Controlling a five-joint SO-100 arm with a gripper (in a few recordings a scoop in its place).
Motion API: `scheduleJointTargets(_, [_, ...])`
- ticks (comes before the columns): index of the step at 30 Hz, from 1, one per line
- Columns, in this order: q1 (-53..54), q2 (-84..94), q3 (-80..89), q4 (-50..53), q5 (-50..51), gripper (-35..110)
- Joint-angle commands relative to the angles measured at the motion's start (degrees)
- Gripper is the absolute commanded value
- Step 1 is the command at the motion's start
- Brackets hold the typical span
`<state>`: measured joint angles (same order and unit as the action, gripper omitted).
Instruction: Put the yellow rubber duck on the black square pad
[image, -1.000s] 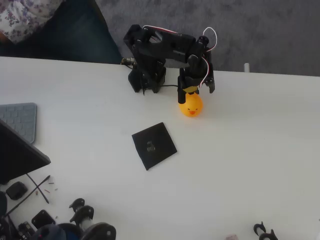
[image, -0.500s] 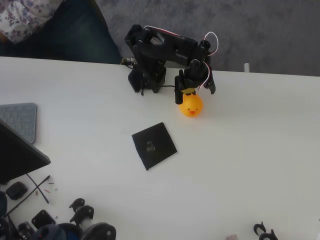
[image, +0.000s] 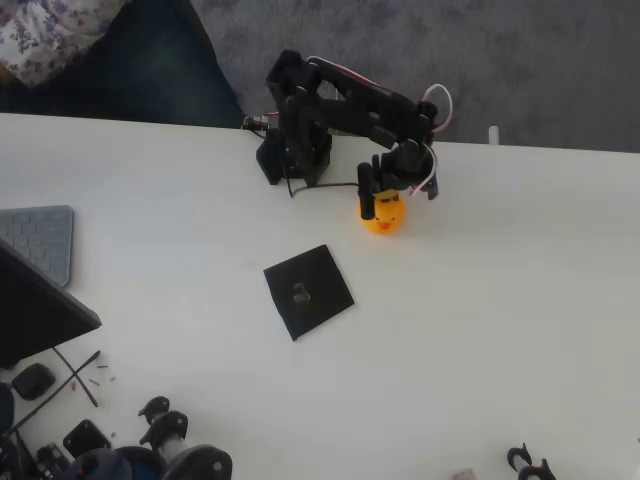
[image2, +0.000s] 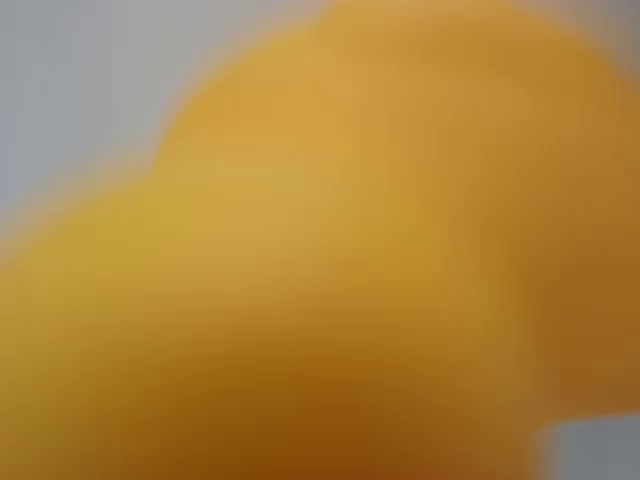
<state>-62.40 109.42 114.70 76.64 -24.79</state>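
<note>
Where the white tabletop ends at the top of the overhead view, grey carpet begins, and a person's patterned sleeve shows at the upper left corner. A grey keyboard lies at the left edge, with small black parts along the bottom. The yellow rubber duck, round and orange-yellow with an orange beak, stands up and right of the black square pad, apart from it. The claw sits over the duck's back; whether it grips cannot be told. The wrist view shows a blurred yellow surface.

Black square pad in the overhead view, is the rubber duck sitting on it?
No, the yellow rubber duck is on the white table, apart from the black square pad.
</note>
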Motion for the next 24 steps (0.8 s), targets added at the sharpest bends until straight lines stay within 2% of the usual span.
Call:
scheduleJointTargets(1, [-0.7, 0.26, 0.53, 0.0, -0.44, 25])
scheduleJointTargets(24, [-0.62, 0.18, 1.05, 0.88, -0.88, 25])
